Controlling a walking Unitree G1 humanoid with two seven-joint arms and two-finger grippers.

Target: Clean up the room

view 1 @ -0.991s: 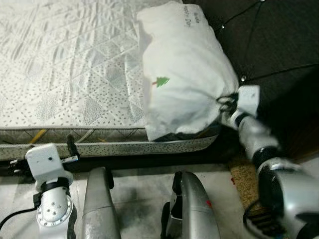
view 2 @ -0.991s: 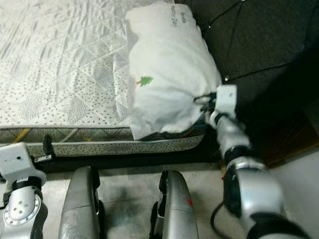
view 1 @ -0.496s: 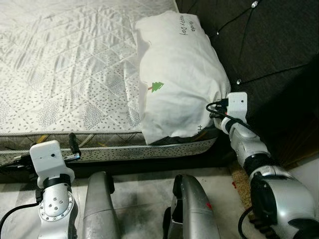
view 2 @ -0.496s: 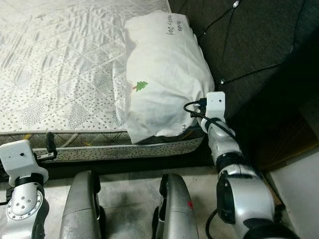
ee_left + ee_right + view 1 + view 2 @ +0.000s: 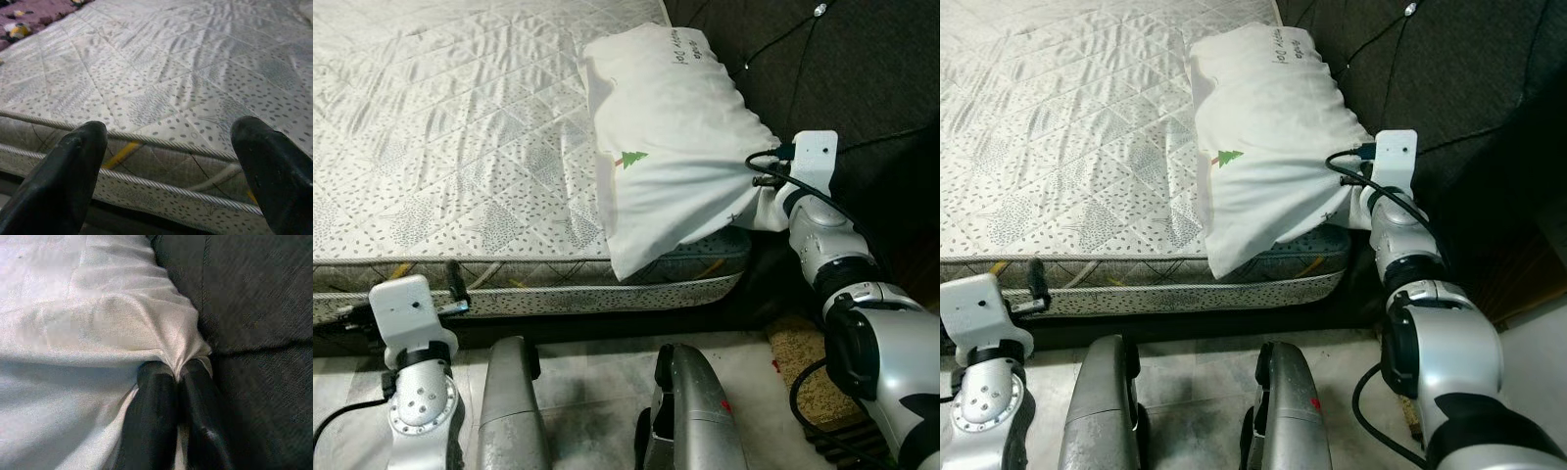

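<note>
Left wrist view put us right down at the bed's edge: the left gripper had its two black fingers spread well apart, holding nothing, low against the side of the mattress, just under the corded seam. From the head camera, that left arm sat at the near left, its white wrist block beside the mattress's front edge, and the robot's two silver legs stood on the pale floor below.

Over on the right, the action! The right gripper had its fingers squeezed together on a pinch of white cloth, the near right corner of the pillow. The fabric bunched into tight folds where the fingers bit it, right beside the dark upholstered headboard. The right arm reached up along that dark panel to the corner.

The pillow itself lay on the right end of the mattress, against the headboard, its near end drooping over the front edge of the bed. A small green tree mark showed on its side, and handwriting at its far end was too small to read. Beyond, the quilted mattress stretched away to the left.
</note>
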